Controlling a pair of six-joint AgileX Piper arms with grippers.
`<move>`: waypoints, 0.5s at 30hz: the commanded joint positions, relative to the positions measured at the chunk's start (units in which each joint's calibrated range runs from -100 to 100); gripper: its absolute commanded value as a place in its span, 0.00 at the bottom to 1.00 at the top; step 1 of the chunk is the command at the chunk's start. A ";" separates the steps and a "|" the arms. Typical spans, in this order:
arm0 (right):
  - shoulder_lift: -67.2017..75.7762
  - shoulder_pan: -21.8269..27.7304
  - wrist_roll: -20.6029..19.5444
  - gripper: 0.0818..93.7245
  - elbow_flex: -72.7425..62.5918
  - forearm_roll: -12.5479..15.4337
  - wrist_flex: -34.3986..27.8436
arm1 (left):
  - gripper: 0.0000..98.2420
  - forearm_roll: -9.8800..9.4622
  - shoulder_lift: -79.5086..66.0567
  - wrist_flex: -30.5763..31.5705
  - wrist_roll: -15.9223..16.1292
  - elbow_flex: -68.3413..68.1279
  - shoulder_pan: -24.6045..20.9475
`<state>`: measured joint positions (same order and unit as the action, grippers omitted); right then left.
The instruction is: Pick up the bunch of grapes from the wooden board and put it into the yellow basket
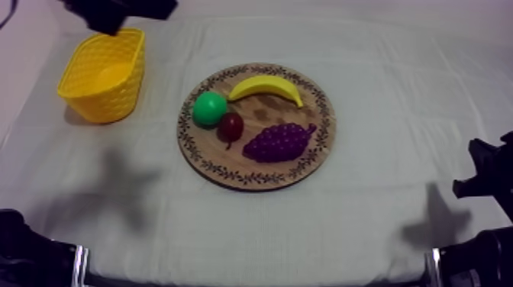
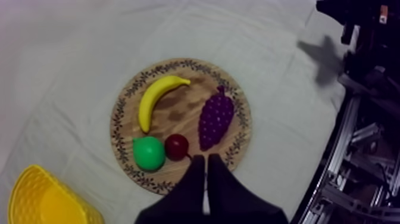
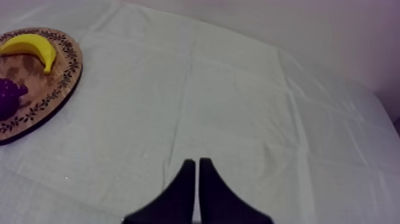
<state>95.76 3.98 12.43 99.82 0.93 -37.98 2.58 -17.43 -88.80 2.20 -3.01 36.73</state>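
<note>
The purple bunch of grapes [image 1: 279, 142] lies on the near right part of the round wooden board [image 1: 221, 164]. The yellow basket [image 1: 103, 72] stands at the far left, with nothing in it. My left arm [image 1: 114, 11] hangs high over the basket's far side. In the left wrist view my left gripper [image 2: 205, 165] is shut on nothing, well above the board's [image 2: 178, 113] rim, with the grapes [image 2: 215, 119] just beyond it. My right gripper [image 3: 196, 164] is shut over bare cloth, far to the right of the board [image 3: 56, 89] and grapes [image 3: 9, 98].
A banana [image 1: 267, 88], a round green fruit [image 1: 209, 108] and a small red fruit [image 1: 231, 126] share the board with the grapes. My right arm [image 1: 488, 172] hangs well above the table's right edge. A metal frame [image 2: 351, 155] runs beside the table.
</note>
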 commanded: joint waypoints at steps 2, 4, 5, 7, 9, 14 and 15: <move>0.00 0.00 0.00 0.00 -0.04 0.02 0.00 | 0.00 -0.49 5.70 -2.08 0.01 3.09 1.68; 0.00 0.00 0.00 0.00 -0.04 0.02 0.00 | 0.00 -0.76 8.60 -4.20 0.05 5.38 2.47; 0.00 0.00 0.00 0.00 -0.04 0.02 0.00 | 0.00 -0.85 10.00 -5.26 0.17 6.54 2.82; 0.00 0.00 0.00 0.00 -0.04 0.02 0.00 | 0.00 -0.98 12.67 -7.08 0.63 8.77 3.50; 0.00 0.00 0.00 0.00 -0.04 0.02 0.00 | 0.00 -1.19 15.17 -8.30 1.39 10.79 4.17; 0.00 0.00 0.00 0.00 -0.04 0.02 0.00 | 0.00 -1.83 21.21 -9.54 4.09 14.38 5.54; 0.00 0.00 0.00 0.00 -0.04 0.02 0.00 | 0.00 -1.93 22.33 -9.65 4.63 14.92 5.77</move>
<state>95.76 3.98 12.43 99.82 0.93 -37.98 0.68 2.72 -98.35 5.93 11.40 42.34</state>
